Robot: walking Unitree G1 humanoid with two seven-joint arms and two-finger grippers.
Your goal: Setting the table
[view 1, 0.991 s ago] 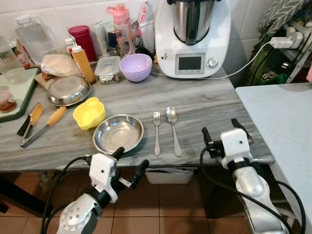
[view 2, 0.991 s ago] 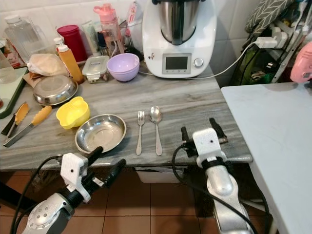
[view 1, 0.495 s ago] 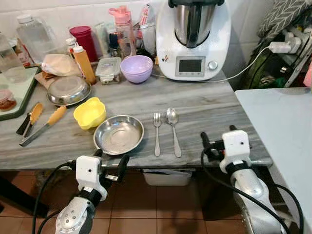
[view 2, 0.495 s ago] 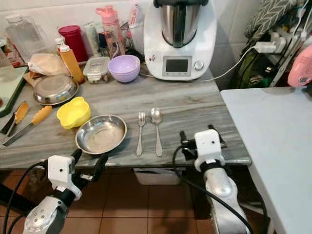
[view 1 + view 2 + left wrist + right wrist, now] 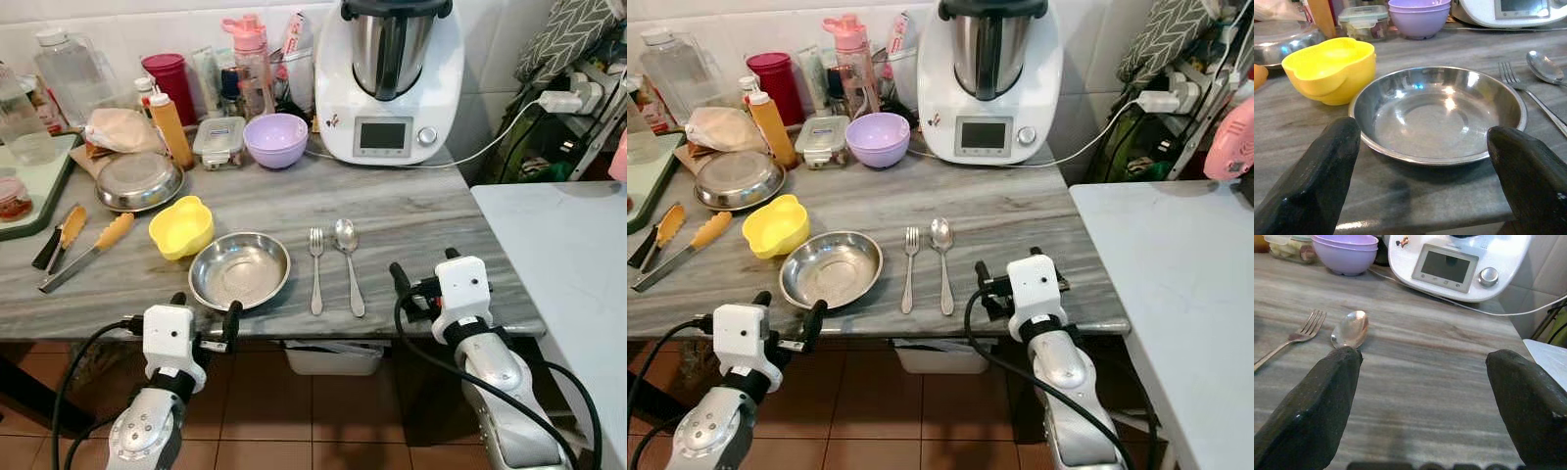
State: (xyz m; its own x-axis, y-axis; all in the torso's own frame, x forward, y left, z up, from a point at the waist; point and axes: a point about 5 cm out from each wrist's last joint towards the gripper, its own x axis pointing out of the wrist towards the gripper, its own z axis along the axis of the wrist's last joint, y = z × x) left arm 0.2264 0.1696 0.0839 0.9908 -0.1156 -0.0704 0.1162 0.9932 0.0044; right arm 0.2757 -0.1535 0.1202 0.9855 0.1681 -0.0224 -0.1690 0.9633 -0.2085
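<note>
Steel plate [image 5: 239, 271] sits near the grey table's [image 5: 411, 211] front edge, fork [image 5: 315, 266] and spoon [image 5: 346, 257] laid parallel just beside it, like a finished place setting. We hold our left gripper [image 5: 204, 315] and right gripper [image 5: 423, 278] empty, fingers spread, at that edge, touching nothing.

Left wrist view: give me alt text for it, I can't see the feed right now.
An empty steel plate sits on the grey table near its front edge, framed between the open black fingers of the left gripper, which holds nothing. A yellow bowl stands beside the plate, with a fork and spoon on its other side.
</note>
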